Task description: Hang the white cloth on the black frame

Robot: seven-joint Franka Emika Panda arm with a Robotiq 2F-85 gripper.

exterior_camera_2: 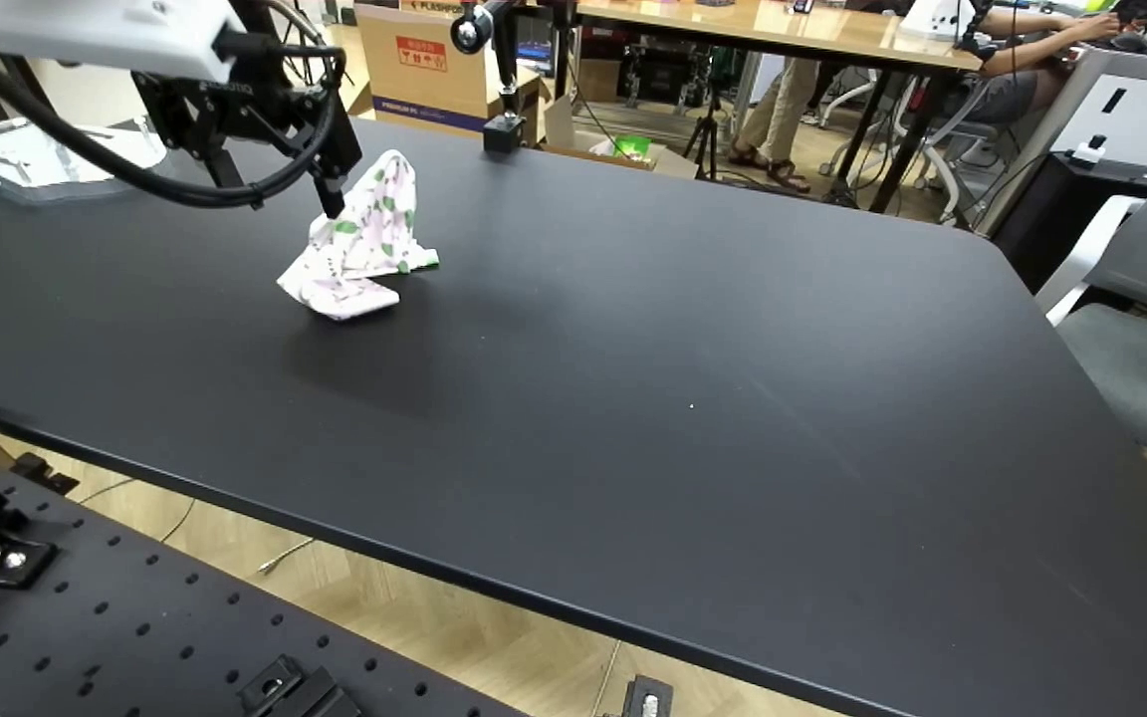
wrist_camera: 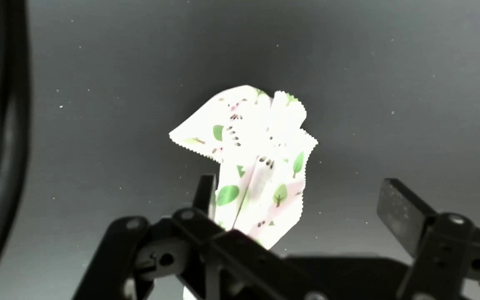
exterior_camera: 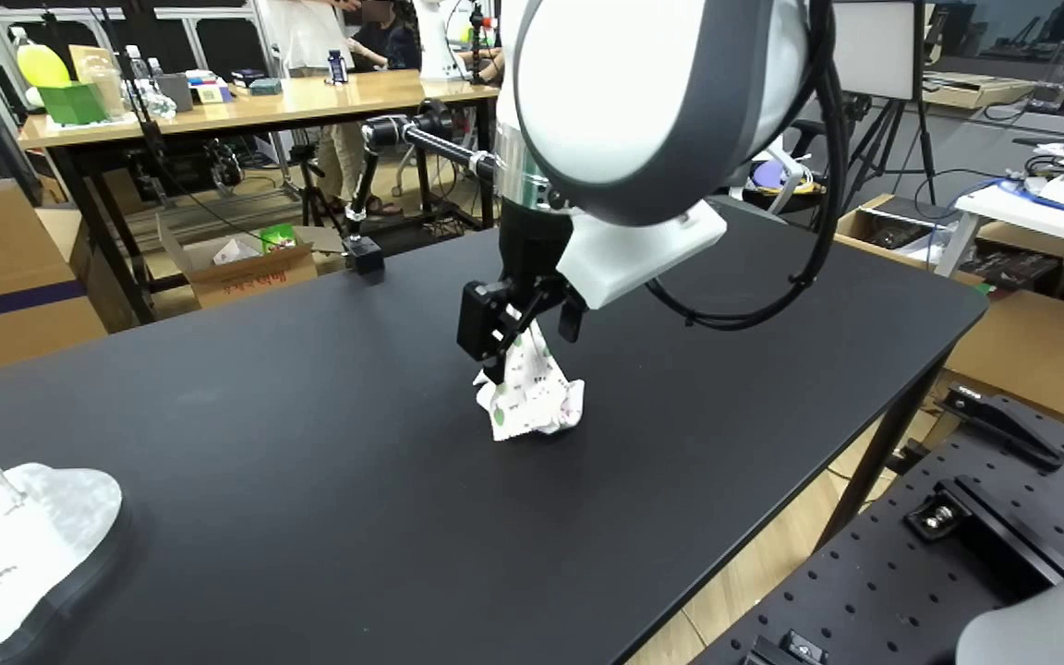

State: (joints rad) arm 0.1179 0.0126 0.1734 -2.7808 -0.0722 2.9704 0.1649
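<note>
The white cloth, printed with green leaves and pink patches, is crumpled on the black table with a raised peak. It shows in both exterior views (exterior_camera: pixel 534 397) (exterior_camera_2: pixel 366 234) and in the wrist view (wrist_camera: pixel 261 166). My gripper (exterior_camera: pixel 532 347) is open just above the table at the cloth; it also shows in an exterior view (exterior_camera_2: pixel 280 191). In the wrist view the gripper (wrist_camera: pixel 298 185) has the cloth's near part between its fingers, close beside the left finger and well apart from the right one. The linkage hides the cloth's lower end. I cannot identify the black frame with certainty.
A black jointed stand (exterior_camera: pixel 365 255) rises from the table's far edge, also visible in an exterior view (exterior_camera_2: pixel 504 132). A pale board with upright pegs (exterior_camera: pixel 70 503) lies on the black table (exterior_camera: pixel 310 517). A perforated black plate (exterior_camera: pixel 828 591) adjoins the near edge. Cables loop beside the wrist.
</note>
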